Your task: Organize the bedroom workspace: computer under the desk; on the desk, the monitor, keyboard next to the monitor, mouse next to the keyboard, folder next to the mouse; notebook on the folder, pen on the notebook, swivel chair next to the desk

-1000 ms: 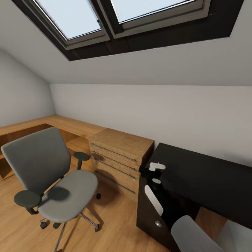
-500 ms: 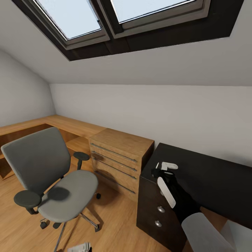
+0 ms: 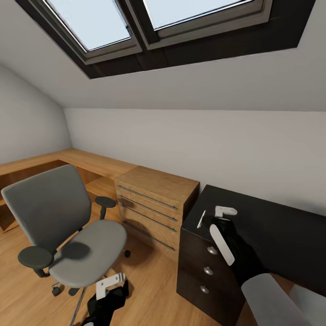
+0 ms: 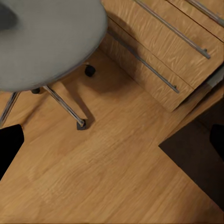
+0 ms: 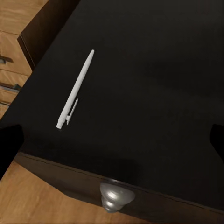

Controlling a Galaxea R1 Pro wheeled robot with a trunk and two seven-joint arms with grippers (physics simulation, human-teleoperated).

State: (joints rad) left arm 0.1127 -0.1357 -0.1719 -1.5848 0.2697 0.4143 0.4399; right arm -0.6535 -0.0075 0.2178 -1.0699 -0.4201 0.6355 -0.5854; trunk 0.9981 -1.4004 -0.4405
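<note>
A white pen (image 5: 74, 91) lies flat on the black desk top (image 5: 154, 70), near its left corner (image 3: 201, 219). My right gripper (image 5: 112, 140) hovers above that top, just to the right of the pen (image 3: 223, 212), open, with its dark fingers (image 5: 9, 147) far apart and nothing between them. The grey swivel chair (image 3: 59, 226) stands on the wooden floor at the left. My left gripper (image 3: 111, 284) hangs low over the floor beside the chair's base (image 4: 65, 107), open and holding nothing.
A wooden drawer cabinet (image 3: 154, 203) stands between the chair and the black desk's drawer unit (image 3: 206, 267), which has round silver knobs (image 5: 114, 196). A long wooden counter (image 3: 68, 160) runs along the left wall. Skylights sit overhead in the sloped ceiling.
My right arm has shifted rightward over the black top, and the pen now lies uncovered to its left. My left gripper has risen into the head view's bottom edge.
</note>
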